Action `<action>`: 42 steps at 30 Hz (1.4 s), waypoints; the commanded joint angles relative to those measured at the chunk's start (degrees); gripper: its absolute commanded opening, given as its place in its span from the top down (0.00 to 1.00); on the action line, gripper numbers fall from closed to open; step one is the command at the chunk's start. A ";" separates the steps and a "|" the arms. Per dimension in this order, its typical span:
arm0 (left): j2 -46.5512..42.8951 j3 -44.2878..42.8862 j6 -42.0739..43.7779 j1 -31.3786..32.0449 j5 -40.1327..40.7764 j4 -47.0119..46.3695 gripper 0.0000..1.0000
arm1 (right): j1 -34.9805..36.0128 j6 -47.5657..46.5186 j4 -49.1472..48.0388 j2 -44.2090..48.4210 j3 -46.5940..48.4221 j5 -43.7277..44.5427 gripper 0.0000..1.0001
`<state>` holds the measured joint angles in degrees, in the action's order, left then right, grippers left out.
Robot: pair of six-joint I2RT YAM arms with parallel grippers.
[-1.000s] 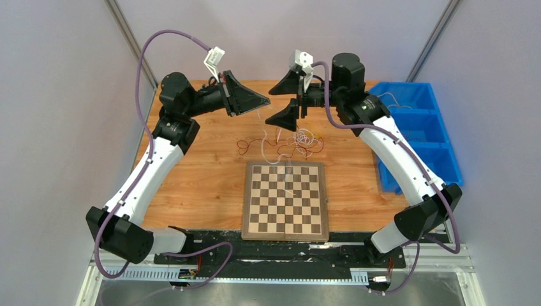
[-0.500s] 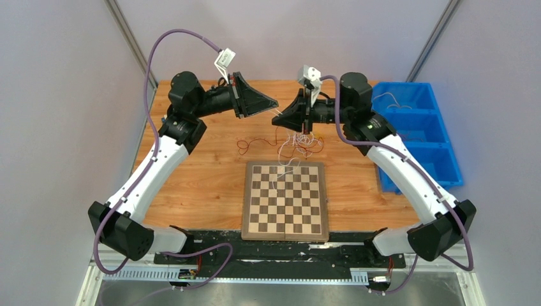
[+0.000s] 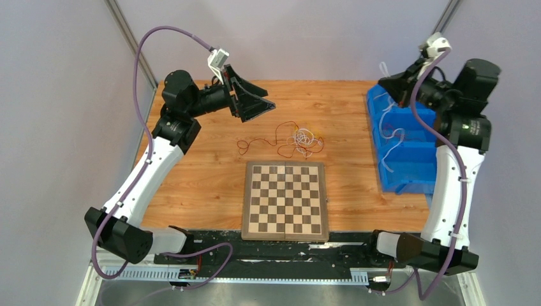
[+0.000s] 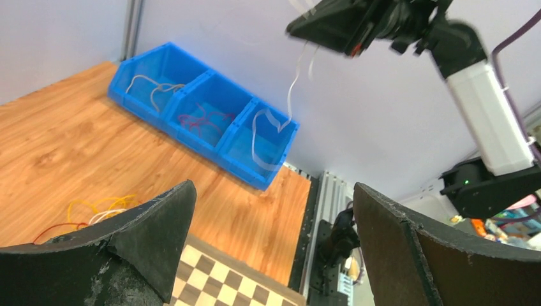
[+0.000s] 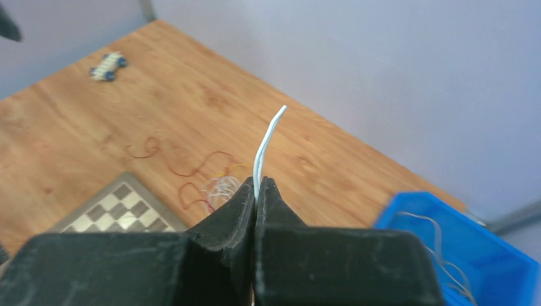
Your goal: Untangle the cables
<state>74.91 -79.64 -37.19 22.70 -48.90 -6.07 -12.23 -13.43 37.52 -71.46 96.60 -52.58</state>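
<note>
The cables (image 3: 300, 139) lie as a small tangle of white, red and yellow strands on the wooden table beyond the chessboard, and also show in the wrist views (image 4: 96, 209) (image 5: 220, 187). My right gripper (image 3: 386, 83) (image 5: 256, 185) is raised over the blue bin and shut on one white cable (image 5: 264, 143). That white cable (image 3: 390, 131) (image 4: 290, 95) dangles down into the bin. My left gripper (image 3: 261, 102) (image 4: 273, 188) hovers left of the tangle, open, with nothing between its fingers.
The three-compartment blue bin (image 3: 413, 182) (image 4: 167, 48) (image 5: 440, 213) sits at the table's right edge, with white and red wires inside. A chessboard (image 3: 285, 199) lies front and centre. A small wheeled object (image 5: 105, 66) rests at the table's far left.
My right gripper closed on a white cable held up by my left gripper and swung right, up over the blue bin, carrying the cable along. My left gripper opened.
</note>
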 commanded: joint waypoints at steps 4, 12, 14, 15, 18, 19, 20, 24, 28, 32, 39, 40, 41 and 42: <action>-3.42 2.01 6.81 -0.20 0.78 3.18 0.00 | -14.24 -10.66 10.01 -4.09 7.94 -6.33 1.00; -5.78 3.52 11.14 -0.88 1.96 8.52 0.00 | -22.10 -32.39 15.67 -7.77 1.77 -6.01 1.00; -6.54 4.48 11.70 -1.33 2.23 8.75 0.00 | -23.32 -39.38 15.80 -7.36 -2.92 -4.42 1.00; -6.76 5.17 11.88 -1.54 2.32 8.95 0.00 | -23.70 -42.84 15.76 -7.08 -5.42 -3.29 1.00; -7.70 6.62 12.70 -1.92 2.62 9.79 0.00 | -23.95 -51.32 15.89 -7.30 -12.07 0.15 1.00; -7.78 6.83 13.07 -2.10 2.65 10.04 0.00 | -23.98 -53.37 15.89 -7.81 -13.70 1.33 1.00; -7.97 7.21 13.35 -2.16 2.71 10.60 0.00 | -23.98 -55.11 15.99 -8.62 -14.99 2.39 1.00; -8.31 8.10 14.36 -2.75 2.78 11.80 0.00 | -23.97 -58.22 16.12 -13.91 -15.47 6.19 1.00; -8.14 7.91 16.00 -2.92 2.87 13.86 0.00 | -23.97 -65.34 21.62 -17.72 -14.14 11.37 0.97; -8.09 7.83 18.07 -3.15 3.45 16.12 0.00 | -23.98 -69.30 28.33 -20.60 -12.65 18.08 0.58; -6.57 7.34 22.70 -3.54 5.62 24.05 0.00 | -22.34 -66.83 41.42 -19.05 -4.62 9.67 0.25; -6.55 7.54 23.06 -3.78 5.73 24.24 0.00 | -21.14 -65.23 41.79 -18.21 -4.55 8.36 0.25; -6.47 8.09 23.18 -3.92 6.10 24.41 0.00 | -19.29 -63.56 41.69 -17.37 -4.80 6.96 0.25; -6.46 8.35 23.14 -4.14 6.28 24.38 0.00 | -17.81 -61.30 40.99 -16.20 -5.28 5.72 0.24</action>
<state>68.38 -71.50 -17.32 19.46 -44.10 15.99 -34.65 -78.48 73.45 -92.40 89.54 -38.76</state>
